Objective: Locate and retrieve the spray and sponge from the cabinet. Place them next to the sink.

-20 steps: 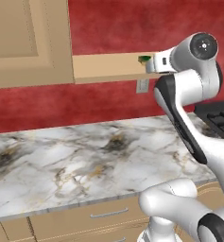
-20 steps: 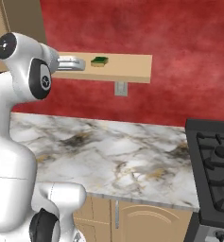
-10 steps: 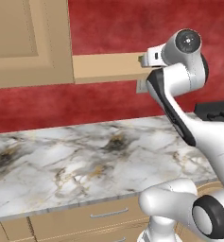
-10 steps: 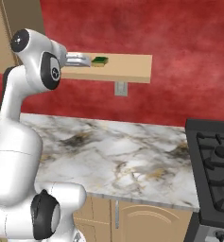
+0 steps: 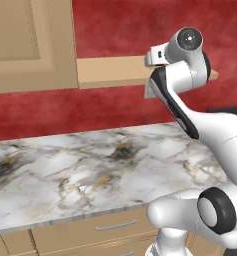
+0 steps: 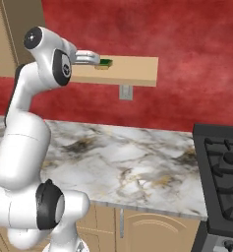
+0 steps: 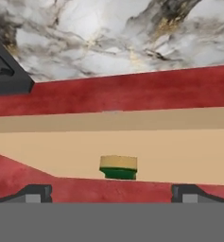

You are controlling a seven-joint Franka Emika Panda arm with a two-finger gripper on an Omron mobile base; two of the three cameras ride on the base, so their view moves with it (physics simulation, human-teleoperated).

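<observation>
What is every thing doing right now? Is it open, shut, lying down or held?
gripper: open, holding nothing, lined up with the sponge.
sponge: lying flat on the shelf board, not gripped.
shelf board: sticking out level from the cabinet, carrying the sponge.
cabinet: door shut.
counter: bare marble top.

So the white arm (image 5: pixel 190 100) comes up from the lower right and bends back toward the red wall (image 5: pixel 120 30), its top joint sitting right in front of the tan shelf board (image 5: pixel 110 71) that sticks out sideways from the cabinet (image 5: pixel 30 45). Below that there's a marble counter (image 5: pixel 90 175), with drawer fronts (image 5: pixel 95 231) with metal handles along the bottom edge. A dark corner of something pokes in at the right edge, can't tell what.
</observation>
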